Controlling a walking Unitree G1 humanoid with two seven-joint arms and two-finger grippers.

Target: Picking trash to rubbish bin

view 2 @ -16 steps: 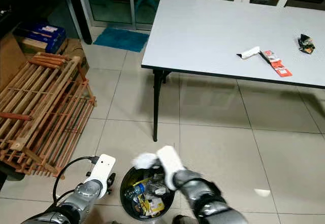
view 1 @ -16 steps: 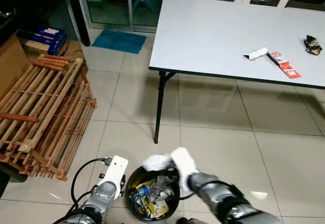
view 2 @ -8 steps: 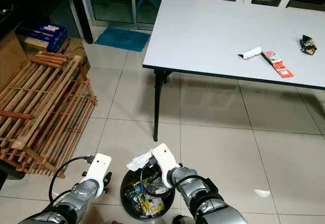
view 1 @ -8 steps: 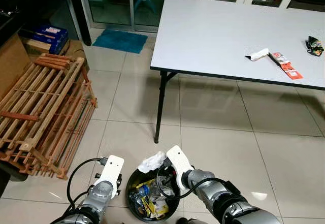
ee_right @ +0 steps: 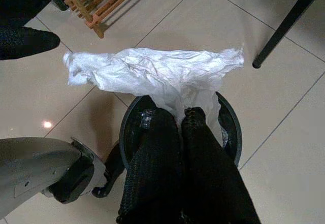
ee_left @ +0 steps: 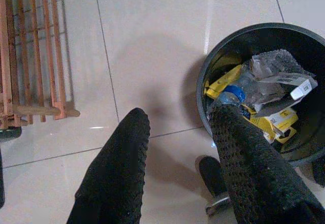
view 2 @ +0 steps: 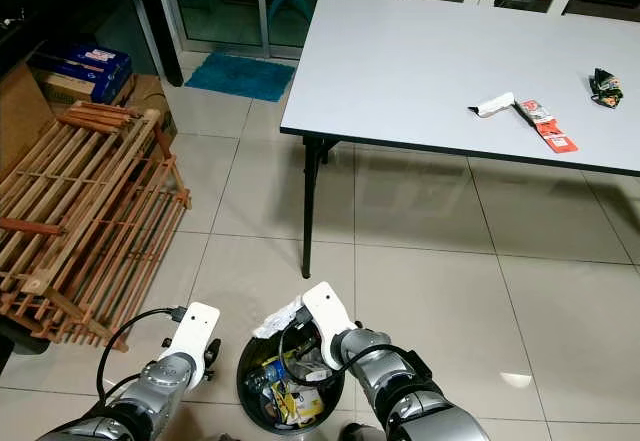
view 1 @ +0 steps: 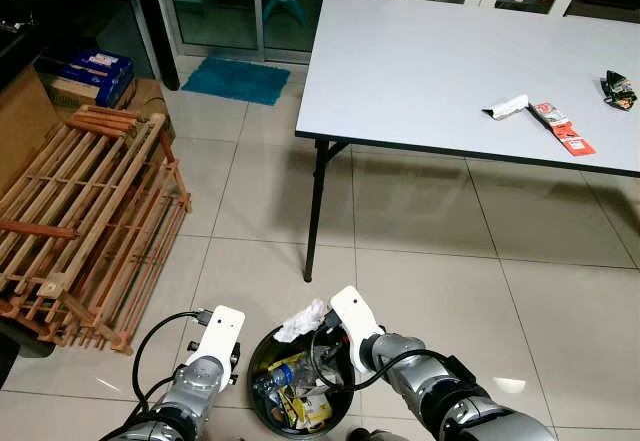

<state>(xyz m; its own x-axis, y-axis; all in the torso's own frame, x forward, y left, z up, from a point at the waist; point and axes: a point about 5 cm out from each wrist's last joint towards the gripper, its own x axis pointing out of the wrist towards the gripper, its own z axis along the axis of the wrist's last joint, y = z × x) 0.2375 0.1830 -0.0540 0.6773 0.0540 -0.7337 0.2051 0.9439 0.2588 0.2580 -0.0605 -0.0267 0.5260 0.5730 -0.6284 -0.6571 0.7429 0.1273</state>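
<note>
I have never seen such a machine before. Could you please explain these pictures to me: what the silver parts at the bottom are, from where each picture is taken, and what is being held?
The silver parts are the two arms of a humanoid robot; each ends in a gripper with two long black fingers. The two wide pictures come from a stereo camera on its head, looking down at the tiled floor. The two close pictures come from cameras on its wrists, looking along the fingers.

The right gripper is shut on a crumpled white plastic bag, held just above the black rubbish bin, which already contains wrappers and a bottle. The left gripper is open, holding nothing, beside the bin.

Further off stands a white table with more trash: a white wrapper, a red packet and a dark packet. A wooden rack lies on the floor to the robot's left.
</note>
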